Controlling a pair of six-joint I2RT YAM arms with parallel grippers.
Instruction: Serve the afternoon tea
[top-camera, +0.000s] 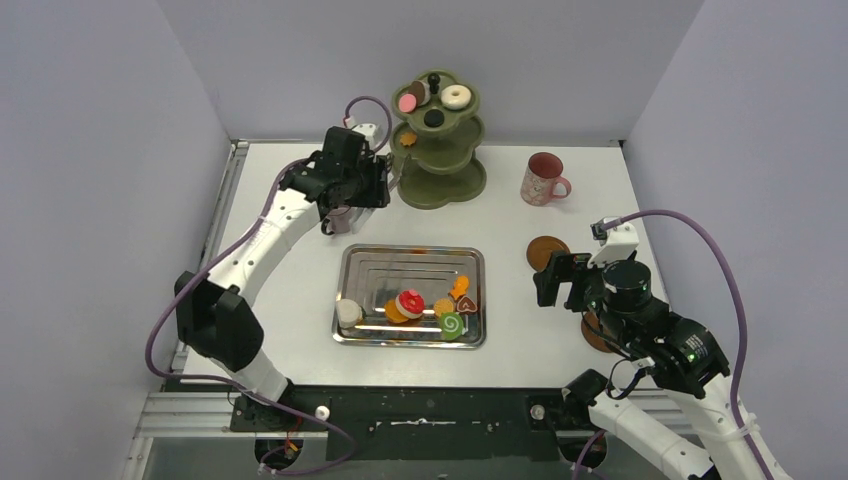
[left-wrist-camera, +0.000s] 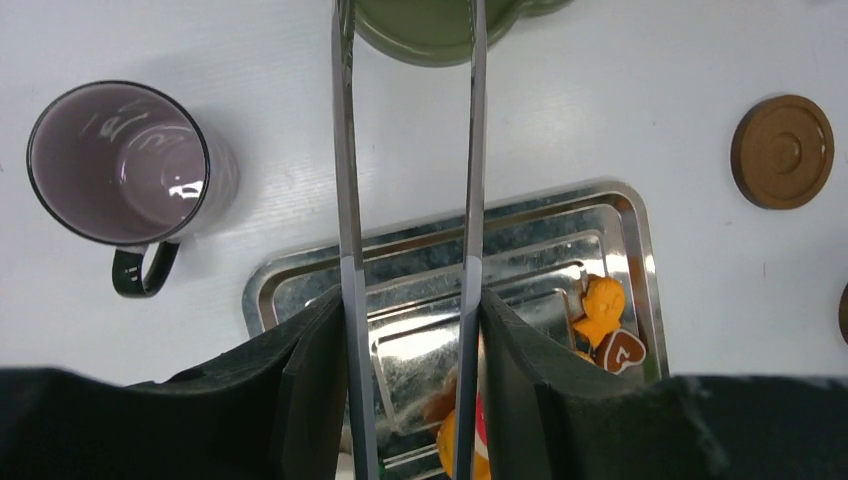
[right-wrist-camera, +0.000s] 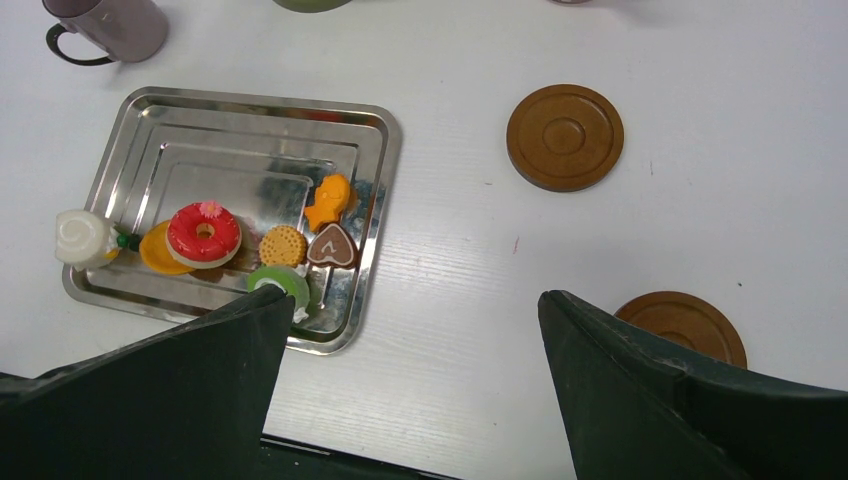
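My left gripper (top-camera: 372, 186) is shut on the metal tongs (left-wrist-camera: 347, 200), whose two arms run between my fingers toward the olive-green stand (top-camera: 438, 150); their tips are out of view. The stand's top tier holds a white donut (top-camera: 456, 96) and a pink macaron (top-camera: 408, 102). The mauve mug (left-wrist-camera: 120, 165) stands just below my left gripper. The pink mug (top-camera: 543, 180) stands at the back right. Several sweets lie on the steel tray (top-camera: 410, 262), among them a red donut (right-wrist-camera: 205, 232) and a green swirl roll (right-wrist-camera: 280, 283). My right gripper (right-wrist-camera: 410, 310) is open and empty above bare table.
One brown coaster (right-wrist-camera: 565, 137) lies right of the tray and a second coaster (right-wrist-camera: 685, 322) lies nearer, partly behind my right finger. The tray's back left corner is bare metal. Walls close in the table on three sides.
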